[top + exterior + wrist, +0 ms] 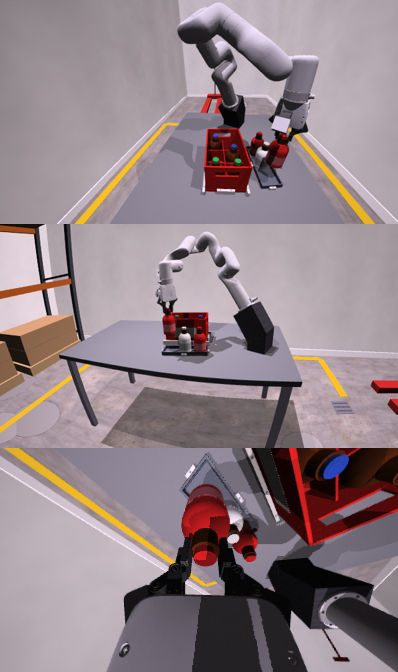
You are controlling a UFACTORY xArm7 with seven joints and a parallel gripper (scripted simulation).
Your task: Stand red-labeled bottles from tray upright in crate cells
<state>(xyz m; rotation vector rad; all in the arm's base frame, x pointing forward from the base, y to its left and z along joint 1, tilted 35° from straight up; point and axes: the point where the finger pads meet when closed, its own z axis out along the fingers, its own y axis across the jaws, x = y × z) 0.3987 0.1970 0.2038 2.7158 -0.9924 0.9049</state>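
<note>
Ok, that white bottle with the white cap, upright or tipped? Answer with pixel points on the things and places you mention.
Upright: the white bottle with the white cap [185, 341] stands on its base in the dark rectangular tray [168, 353].

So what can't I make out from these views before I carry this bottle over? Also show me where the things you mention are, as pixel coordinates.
- Floors of the crate's [228, 180] [193, 315] [301, 503] cells: walls and bottles cover them in the top view, the near side in the exterior view.
- Most of the crate in the wrist view: cut off by the frame edge.
- Lower body of the white bottle [261, 158] [185, 340] [235, 518] in the wrist view: behind the held red bottle [277, 152] [169, 322] [205, 513].
- Any print on the labels: too small in every view.
</note>
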